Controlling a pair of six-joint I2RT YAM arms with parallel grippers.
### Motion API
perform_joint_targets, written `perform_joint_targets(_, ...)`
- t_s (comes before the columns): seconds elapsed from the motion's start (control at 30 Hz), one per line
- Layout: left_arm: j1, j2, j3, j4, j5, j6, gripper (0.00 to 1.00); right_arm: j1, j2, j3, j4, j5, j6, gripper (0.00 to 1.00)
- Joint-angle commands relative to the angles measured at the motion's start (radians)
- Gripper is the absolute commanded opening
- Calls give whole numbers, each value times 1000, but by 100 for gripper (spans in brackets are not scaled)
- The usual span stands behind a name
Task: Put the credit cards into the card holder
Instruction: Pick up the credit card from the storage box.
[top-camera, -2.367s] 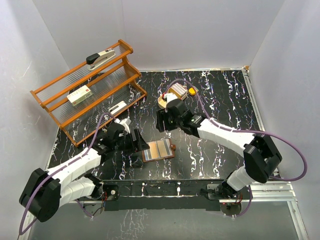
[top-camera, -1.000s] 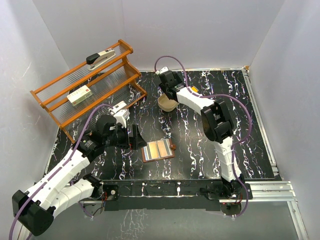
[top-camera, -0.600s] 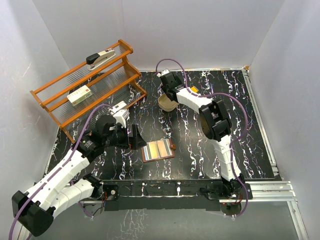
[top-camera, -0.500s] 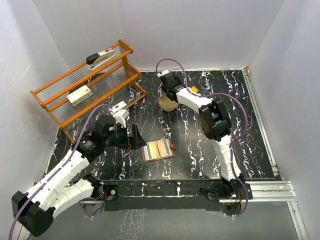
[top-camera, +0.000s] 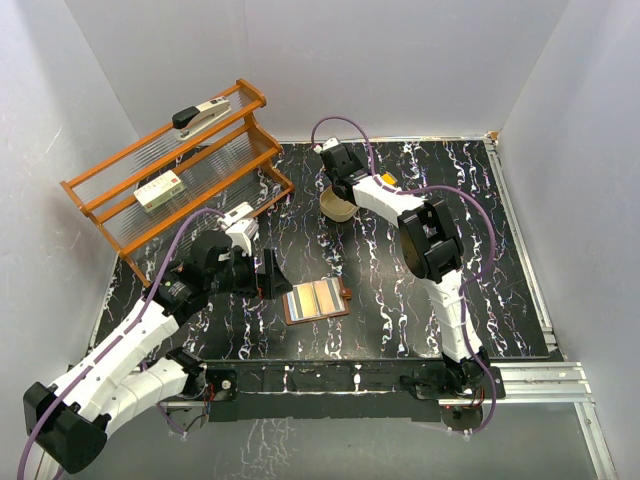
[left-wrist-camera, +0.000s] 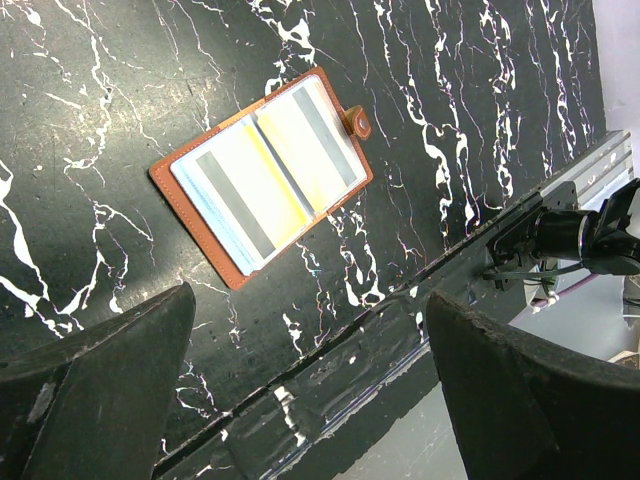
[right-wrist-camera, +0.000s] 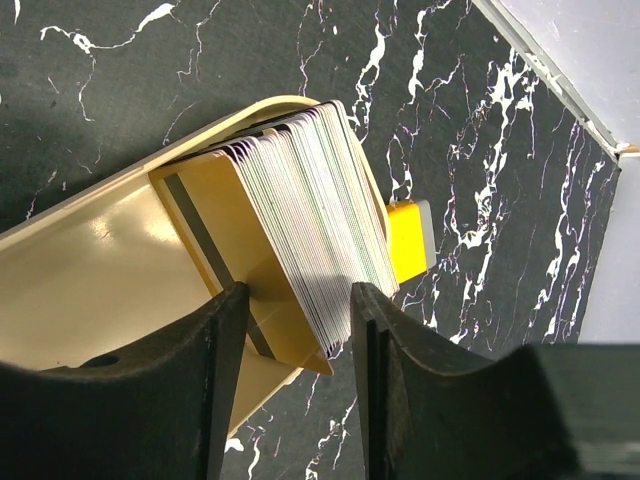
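Only the right wrist cam shows the credit cards (right-wrist-camera: 300, 190) properly: stacked on edge in the tan tray (right-wrist-camera: 90, 270), right gripper (right-wrist-camera: 298, 292) narrow around them, pinching or not I can't tell. Left gripper (left-wrist-camera: 308, 300) gapes wide above the open brown card holder (left-wrist-camera: 262, 172).

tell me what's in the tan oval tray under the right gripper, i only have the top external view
Observer: A stack of thin credit cards stands on edge in the tan oval tray; the right gripper straddles one end.
Operator: gripped yet
Observer: The fingers sit close on both sides of the stack; I cannot tell if they touch it.
Operator: and by the left arm
Observer: The brown leather card holder lies open and flat, striped cards showing in both clear pockets; the wide-open left gripper hovers above, not touching.
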Motion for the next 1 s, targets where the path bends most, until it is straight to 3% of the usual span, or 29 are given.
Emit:
perform_joint_targets(0.0,-1,-16,-3,-10,5,10,99,-11,-39,52,51,46,-14,41)
perform_joint_targets(0.6,0,-20,-5,-8,4,10,99,-11,-66,78,30,47,-24,26)
perform_joint_targets(0.97,0,-12,-5,-13,-1,9,99,-12,-144,11,-32,-51,48,5)
